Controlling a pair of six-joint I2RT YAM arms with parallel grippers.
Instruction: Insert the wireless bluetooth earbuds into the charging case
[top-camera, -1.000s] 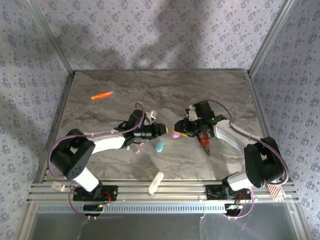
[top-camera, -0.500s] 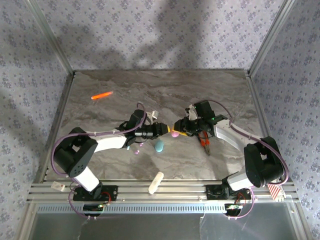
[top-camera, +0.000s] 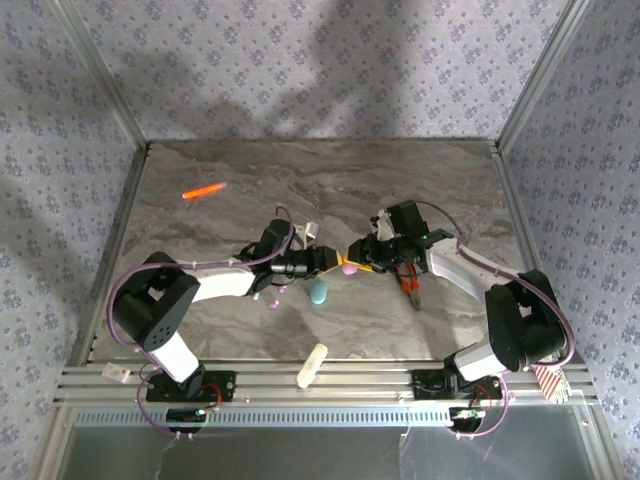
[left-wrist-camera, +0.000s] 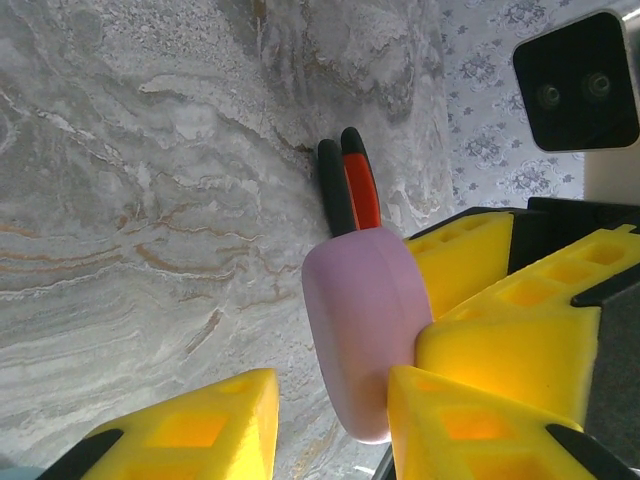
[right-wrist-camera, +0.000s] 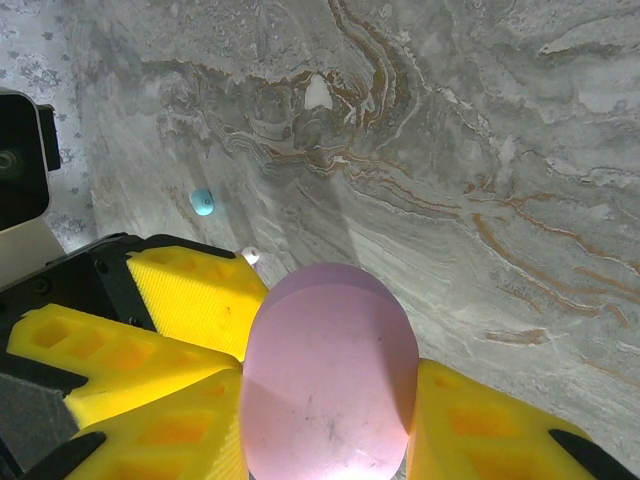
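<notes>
The pink charging case (top-camera: 348, 268) hangs above the table between both grippers. My right gripper (right-wrist-camera: 330, 385) is shut on this oval case (right-wrist-camera: 330, 370), with a yellow finger pressed on each side. My left gripper (left-wrist-camera: 325, 395) is open around the same case (left-wrist-camera: 365, 330): one finger (left-wrist-camera: 470, 430) touches it and the other (left-wrist-camera: 190, 430) stands apart. A teal case (top-camera: 318, 292) lies on the table below them. Tiny earbuds (top-camera: 272, 301) lie under the left arm; a teal earbud (right-wrist-camera: 202, 202) and a pale bead (right-wrist-camera: 250, 256) lie on the marble.
Red-handled pliers (top-camera: 408, 285) lie under the right arm, their handles (left-wrist-camera: 350, 185) just past the case. An orange marker (top-camera: 203, 190) lies far left. A white stick (top-camera: 313, 365) rests near the front rail. A small white piece (right-wrist-camera: 318, 92) lies on the front rail, far left.
The left arm has reached slightly right, meeting the right gripper at the pink case. The left jaws have widened off the case and the right jaws have closed on it.
</notes>
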